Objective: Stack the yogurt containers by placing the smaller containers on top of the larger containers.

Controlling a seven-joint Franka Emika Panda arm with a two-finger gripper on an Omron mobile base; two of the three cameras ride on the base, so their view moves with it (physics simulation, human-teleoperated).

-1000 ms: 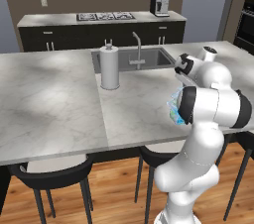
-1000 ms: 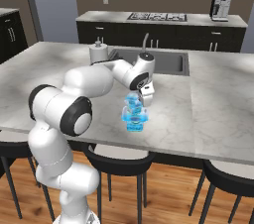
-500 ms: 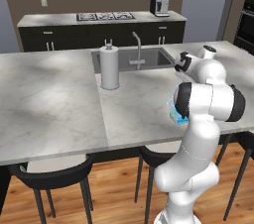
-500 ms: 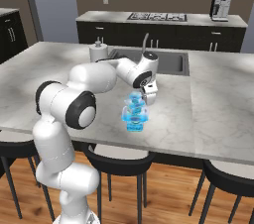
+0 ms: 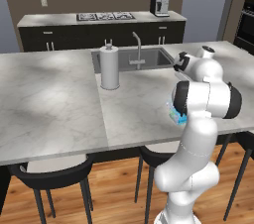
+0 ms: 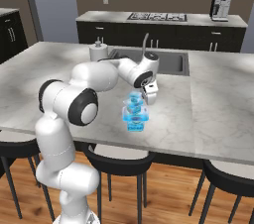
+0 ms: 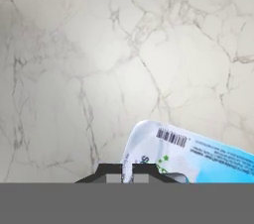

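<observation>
The surface point(image 5: 59, 104) looks like smooth grey-veined marble. The yogurt pack point(image 7: 188, 153) is glossy printed plastic. The floor point(image 5: 114, 193) is wood.

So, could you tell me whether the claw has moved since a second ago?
Yes: in the right base view the claw has risen slightly, away from the larger yogurt pack and toward the sink.

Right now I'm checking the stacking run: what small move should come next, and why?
Probably set the held pack down on the larger one, then open the fingers. The smaller pack is right above the larger pack on the counter, and the shut fingers still grip the smaller pack's edge.
</observation>
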